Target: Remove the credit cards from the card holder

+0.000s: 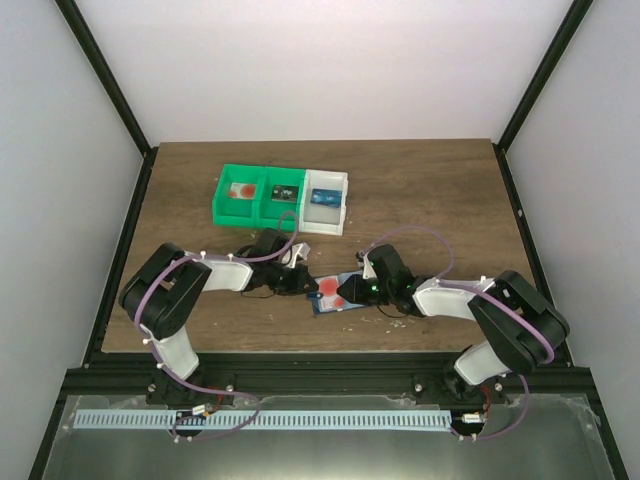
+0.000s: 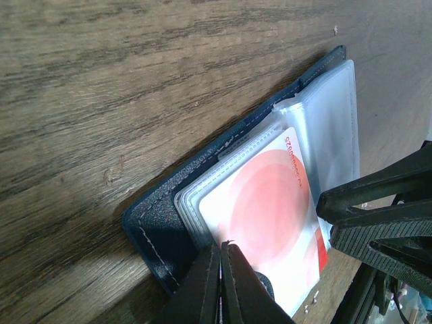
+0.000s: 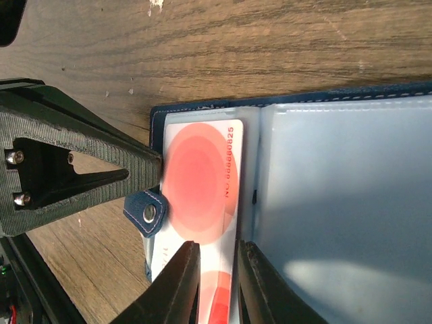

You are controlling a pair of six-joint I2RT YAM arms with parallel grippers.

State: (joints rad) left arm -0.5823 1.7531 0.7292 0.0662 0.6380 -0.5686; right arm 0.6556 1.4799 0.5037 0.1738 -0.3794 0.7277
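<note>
One stiff, likely slick credit card (image 3: pixel 202 182): pinch its 3 o'clock edge; left gripper (image 3: pixel 158 172) pressed together, right gripper (image 3: pixel 217 250) slightly spread.

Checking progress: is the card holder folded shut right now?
No, the card holder lies spread open, with a red-spotted card showing inside it.

Open navy holder (image 2: pixel 150 226) w/ red-spot cards (image 2: pixel 270 216)

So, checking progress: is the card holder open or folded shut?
Open: the card holder lies spread flat, clear pockets facing up, a red-spotted card showing in one.
</note>
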